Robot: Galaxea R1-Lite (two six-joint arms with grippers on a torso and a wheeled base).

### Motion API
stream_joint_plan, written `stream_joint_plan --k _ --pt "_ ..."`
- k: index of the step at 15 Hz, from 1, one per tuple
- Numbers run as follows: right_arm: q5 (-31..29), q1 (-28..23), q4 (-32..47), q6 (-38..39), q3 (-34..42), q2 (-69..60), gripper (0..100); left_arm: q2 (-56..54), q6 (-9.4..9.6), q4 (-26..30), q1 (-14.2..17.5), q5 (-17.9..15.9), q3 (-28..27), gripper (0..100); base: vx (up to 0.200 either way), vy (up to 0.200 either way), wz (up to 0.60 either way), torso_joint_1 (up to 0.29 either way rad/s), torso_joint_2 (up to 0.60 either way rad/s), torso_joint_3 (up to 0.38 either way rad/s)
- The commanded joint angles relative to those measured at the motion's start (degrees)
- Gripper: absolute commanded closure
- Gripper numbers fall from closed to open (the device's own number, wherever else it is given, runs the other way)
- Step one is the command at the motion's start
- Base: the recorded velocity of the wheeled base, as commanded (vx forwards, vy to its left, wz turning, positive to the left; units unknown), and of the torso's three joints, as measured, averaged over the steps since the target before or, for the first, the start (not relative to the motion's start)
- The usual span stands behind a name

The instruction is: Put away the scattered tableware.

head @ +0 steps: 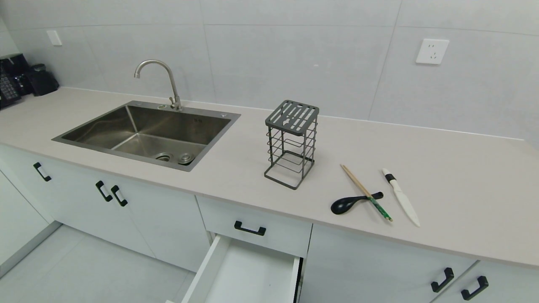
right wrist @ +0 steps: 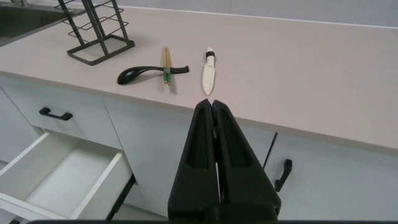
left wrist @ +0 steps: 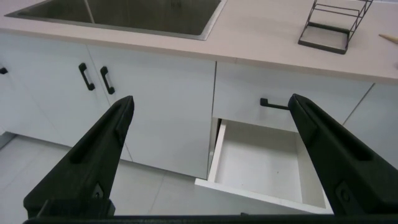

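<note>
Head: spoon [head: 351, 203], chopsticks [head: 365, 192] and knife [head: 401, 197] lie on the surface [head: 236, 168] beside the rack [head: 291, 143]; chopsticks cross the spoon | Left wrist: left claw [left wrist: 212, 102] spread wide, empty, facing the open drawer [left wrist: 267, 165] | Right wrist: right claw [right wrist: 212, 106] pressed together, empty; you'd best open it, then take the knife, which lies apart.

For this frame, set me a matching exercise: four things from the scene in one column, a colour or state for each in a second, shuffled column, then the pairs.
Column one:
1. spoon
2. knife
3. lower drawer
4. right hand

Column two:
a. shut
b. mostly white
c. pulled out
d. black

Pairs: 1-d, 2-b, 3-c, 4-a.
</note>
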Motion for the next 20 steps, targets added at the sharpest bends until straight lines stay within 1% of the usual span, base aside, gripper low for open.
stream_joint_plan --k 1,4,5,9,12,13,15,17,19,20 --pt "0.02 0.02 -0.04 0.02 0.01 0.05 0 0.07 -0.01 -0.09 0.01 0.05 0.0 0 0.0 0.0 0.0 0.0 0.0 0.0" --pt "0.02 -0.07 -0.04 0.11 0.01 0.05 0 0.07 -0.01 0.0 0.01 0.22 0.0 0 0.0 0.0 0.0 0.0 0.0 0.0" --pt "0.02 -0.07 -0.04 0.11 0.01 0.05 0 0.07 -0.01 -0.09 0.01 0.22 0.0 0 0.2 0.0 0.0 0.002 -0.01 -0.002" --pt "0.11 -0.07 -0.13 0.29 0.01 0.05 0 0.07 -0.01 0.0 0.01 0.22 0.0 0 0.0 0.0 0.0 0.0 0.0 0.0" --pt "1.25 0.02 -0.13 -0.06 0.1 0.05 0 0.07 -0.01 0.0 0.01 0.22 0.0 0 0.0 0.0 0.0 0.0 0.0 0.0" --pt "1.42 0.02 -2.06 -0.06 0.1 0.05 0 0.07 -0.1 0.0 0.01 0.22 0.0 0 0.0 0.0 0.0 0.0 0.0 0.0" --pt "1.86 0.02 -9.53 0.38 0.1 0.05 0 0.07 -0.1 0.0 0.01 0.31 0.0 0 0.0 0.0 0.0 0.0 0.0 0.0" --pt "2.04 0.02 -11.46 0.55 0.1 0.05 0 0.07 -0.19 0.0 0.01 0.31 0.0 0 0.0 0.0 0.0 0.0 0.0 0.0" --pt "8.63 0.02 -11.82 0.55 -0.78 0.05 0 0.07 -0.1 0.09 0.01 0.4 0.0 0 0.0 0.0 0.0 0.0 0.0 0.0" --pt "10.39 0.29 -11.64 0.55 -1.66 0.14 0 0.07 -0.01 0.09 0.01 0.31 0.0 0 0.0 0.0 0.0 0.0 0.0 0.0"
